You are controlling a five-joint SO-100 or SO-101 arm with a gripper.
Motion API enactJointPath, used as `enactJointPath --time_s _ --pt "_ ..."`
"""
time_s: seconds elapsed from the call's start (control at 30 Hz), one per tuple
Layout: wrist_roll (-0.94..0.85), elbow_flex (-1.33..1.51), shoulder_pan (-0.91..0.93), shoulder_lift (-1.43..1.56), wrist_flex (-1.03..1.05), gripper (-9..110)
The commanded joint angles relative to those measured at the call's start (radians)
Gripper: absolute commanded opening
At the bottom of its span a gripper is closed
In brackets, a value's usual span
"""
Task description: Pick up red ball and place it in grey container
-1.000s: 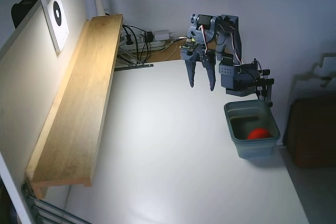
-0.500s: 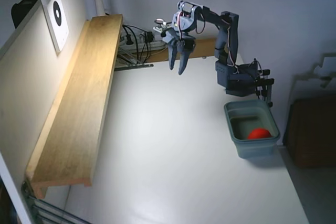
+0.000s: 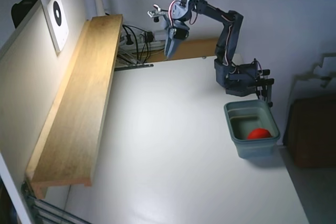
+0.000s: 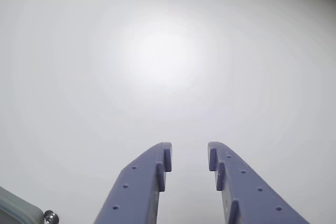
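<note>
- Red ball (image 3: 258,134), a small smooth bright sphere, lies inside the grey-blue rectangular plastic tub (image 3: 239,139) at the right of the fixed view, against the tub's nearer right corner.
- At the far left of that view, a white card with a black target mark (image 3: 56,17) leans on the pale wall.
- Just right of it, a long light wooden shelf board (image 3: 79,98) runs along the left edge of the white table (image 3: 173,156).
- Behind the board's far end, black cables and a white power strip (image 3: 142,39) sit at the back of the table.
- Right of the cables, the blue-grey two-finger gripper (image 3: 171,51) hangs high over the table's back edge, well apart from the tub.
- From the wrist, the gripper (image 4: 189,155) shows its jaws slightly parted with only bare white table between them, holding nothing.
</note>
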Motion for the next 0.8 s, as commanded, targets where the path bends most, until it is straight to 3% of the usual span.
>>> enactJointPath --time_s 0.0,0.77 --pt "0.003 0.029 0.086 0.071 0.018 4" --pt "0.003 0.133 0.339 0.2 0.033 -3"
